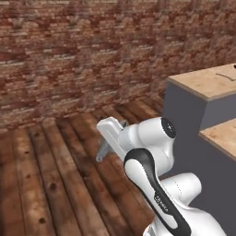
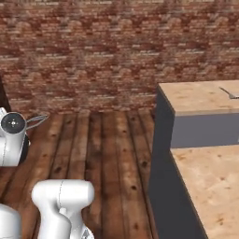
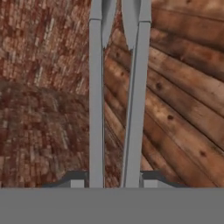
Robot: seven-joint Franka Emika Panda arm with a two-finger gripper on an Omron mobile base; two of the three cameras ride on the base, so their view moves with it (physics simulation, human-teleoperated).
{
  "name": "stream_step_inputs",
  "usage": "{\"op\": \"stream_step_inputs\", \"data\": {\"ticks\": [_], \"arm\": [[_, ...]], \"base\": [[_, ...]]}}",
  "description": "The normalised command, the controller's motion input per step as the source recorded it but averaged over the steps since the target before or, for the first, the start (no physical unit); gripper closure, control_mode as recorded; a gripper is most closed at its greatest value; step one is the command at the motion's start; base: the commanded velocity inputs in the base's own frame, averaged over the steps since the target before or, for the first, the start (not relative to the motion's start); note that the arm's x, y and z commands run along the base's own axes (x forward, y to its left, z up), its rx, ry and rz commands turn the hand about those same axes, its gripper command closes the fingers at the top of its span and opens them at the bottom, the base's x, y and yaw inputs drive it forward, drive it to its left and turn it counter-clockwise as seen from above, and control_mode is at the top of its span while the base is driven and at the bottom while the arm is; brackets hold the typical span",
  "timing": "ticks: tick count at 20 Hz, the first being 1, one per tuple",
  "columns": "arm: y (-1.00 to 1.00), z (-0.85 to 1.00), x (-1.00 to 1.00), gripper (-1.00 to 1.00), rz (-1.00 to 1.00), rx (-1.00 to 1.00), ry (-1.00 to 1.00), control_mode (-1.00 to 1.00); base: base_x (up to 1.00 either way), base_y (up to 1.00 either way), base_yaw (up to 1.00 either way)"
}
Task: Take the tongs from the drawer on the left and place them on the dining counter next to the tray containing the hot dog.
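Note:
My gripper (image 3: 113, 179) is shut on the tongs (image 3: 95, 109). Their two slim grey arms run straight up from between my fingertips, over plank floor and brick wall. In the left base view the gripper (image 1: 108, 143) hangs above the floor, left of the arm's elbow, with the tongs (image 1: 101, 154) poking down-left from it. The right base view shows the tongs (image 2: 37, 120) as a thin grey loop beside the arm at the far left. The dining counter (image 1: 207, 83) (image 2: 200, 95) stands to the right, well apart from the gripper. The drawer, tray and hot dog are out of view.
A red brick wall (image 1: 83, 50) closes the far side. Dark wood floorboards (image 2: 107, 149) stretch between me and it. The counter's grey side (image 2: 161, 186) rises at the right, with a lower wood top (image 2: 210, 186) in front of the upper one.

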Motion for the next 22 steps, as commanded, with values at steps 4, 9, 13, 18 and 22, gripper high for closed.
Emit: {"op": "stream_step_inputs", "data": {"ticks": [4, 9, 13, 18, 22], "arm": [[0.0, 0.0, 0.0, 1.0, 0.0, 0.0, 0.0, 1.0], [0.0, 0.0, 0.0, 1.0, 0.0, 0.0, 0.0, 1.0], [0.0, 0.0, 0.0, 1.0, 0.0, 0.0, 0.0, 1.0], [0.0, 0.0, 0.0, 1.0, 0.0, 0.0, 0.0, 1.0], [0.0, 0.0, 0.0, 1.0, 0.0, 0.0, 0.0, 1.0]], "base": [[1.0, -0.08, -0.07], [1.0, 0.0, -0.18], [1.0, 0.0, -0.33], [1.0, 0.0, -0.47], [1.0, 0.07, -0.55]]}}
